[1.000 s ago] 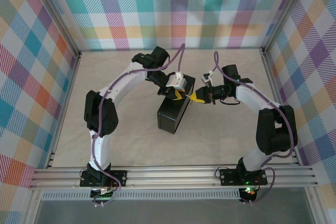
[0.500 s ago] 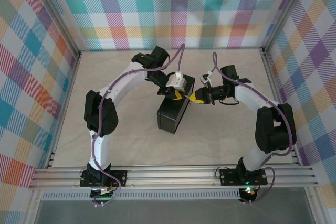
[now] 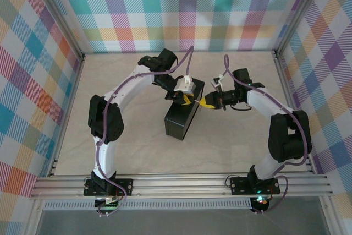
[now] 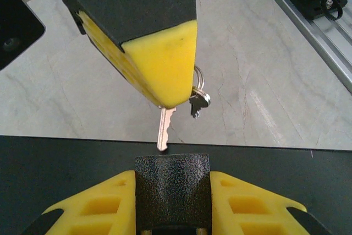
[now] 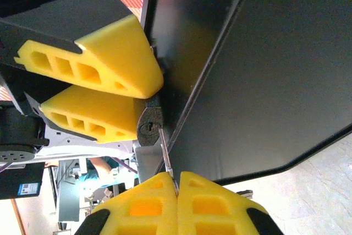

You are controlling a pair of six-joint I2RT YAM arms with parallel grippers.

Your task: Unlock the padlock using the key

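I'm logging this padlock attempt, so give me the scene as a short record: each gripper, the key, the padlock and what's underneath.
left gripper: shut on the padlock
right gripper: shut on the key
key tip: just short of the padlock, to the side of the keyhole; it has not gone in
second key: hangs from the ring beside the right gripper's finger
underneath: black box, padlock held over its top

Shiny metal key (image 4: 163, 130) — speckled matt padlock (image 4: 172, 182)
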